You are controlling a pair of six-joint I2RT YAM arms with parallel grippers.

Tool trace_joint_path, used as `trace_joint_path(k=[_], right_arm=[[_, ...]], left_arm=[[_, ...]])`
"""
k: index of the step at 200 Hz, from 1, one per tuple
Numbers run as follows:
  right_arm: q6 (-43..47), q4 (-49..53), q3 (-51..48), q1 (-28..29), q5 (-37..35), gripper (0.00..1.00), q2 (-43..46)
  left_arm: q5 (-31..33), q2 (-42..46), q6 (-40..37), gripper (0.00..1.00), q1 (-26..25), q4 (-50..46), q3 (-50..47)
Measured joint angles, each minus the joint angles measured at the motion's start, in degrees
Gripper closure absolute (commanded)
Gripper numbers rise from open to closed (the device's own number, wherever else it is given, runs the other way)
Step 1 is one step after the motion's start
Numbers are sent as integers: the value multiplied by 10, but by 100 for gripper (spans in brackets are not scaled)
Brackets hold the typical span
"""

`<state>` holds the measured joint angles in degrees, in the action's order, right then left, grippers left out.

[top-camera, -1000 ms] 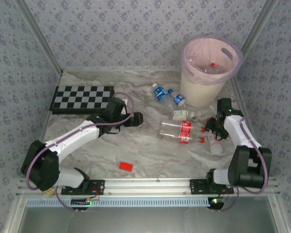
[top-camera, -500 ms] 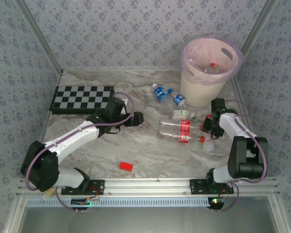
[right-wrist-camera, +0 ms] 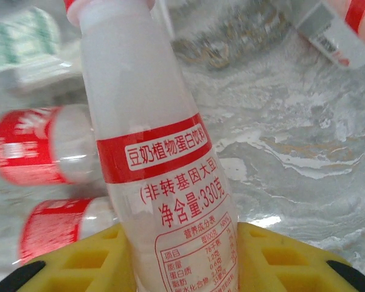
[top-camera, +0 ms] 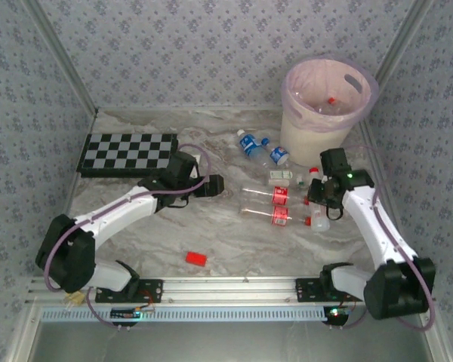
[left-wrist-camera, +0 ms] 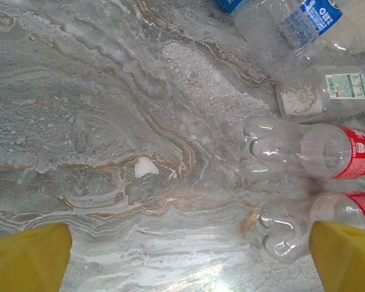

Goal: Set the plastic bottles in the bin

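Standing by: L gripper hangs w/ jaws spread wide, nothing in them, just left of two red-label bottles lying side by side on the marble table. Blue-label bottles lie behind those, nr the bin. R gripper, in front of the bin, has yellow fingers clamped on a milky bottle.

The white bottle in the right wrist view is showing a red band with white print reading 豆奶植物蛋白饮料. Right under that, red print is reading (非转基因大豆) and 净含量:330克, and the little table below is coming out too tiny to read. Over in the left wrist view, the blue-label bottle and the white-label bottle are carrying print too, but it's all blurring out.
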<state>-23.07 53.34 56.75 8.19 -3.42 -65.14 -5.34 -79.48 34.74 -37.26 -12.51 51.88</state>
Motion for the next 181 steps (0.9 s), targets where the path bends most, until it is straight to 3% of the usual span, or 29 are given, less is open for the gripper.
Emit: trace_joint_path(k=[37, 75, 118, 155, 181], right_arm=[[13, 44, 135, 17, 59, 60, 50], [45, 42, 319, 18, 84, 60, 27], [108, -3, 497, -4, 45, 61, -88], [153, -43, 643, -68, -1, 64, -242], [195, -46, 764, -83, -47, 65, -353]], left_arm=[[0, -15, -2, 0, -12, 10, 1], [0, -16, -36, 0, -51, -10, 11], [1, -16, -76, 0, -89, -47, 33], [9, -16, -107, 0, -137, -70, 34], [10, -23, -114, 0, -143, -72, 34]])
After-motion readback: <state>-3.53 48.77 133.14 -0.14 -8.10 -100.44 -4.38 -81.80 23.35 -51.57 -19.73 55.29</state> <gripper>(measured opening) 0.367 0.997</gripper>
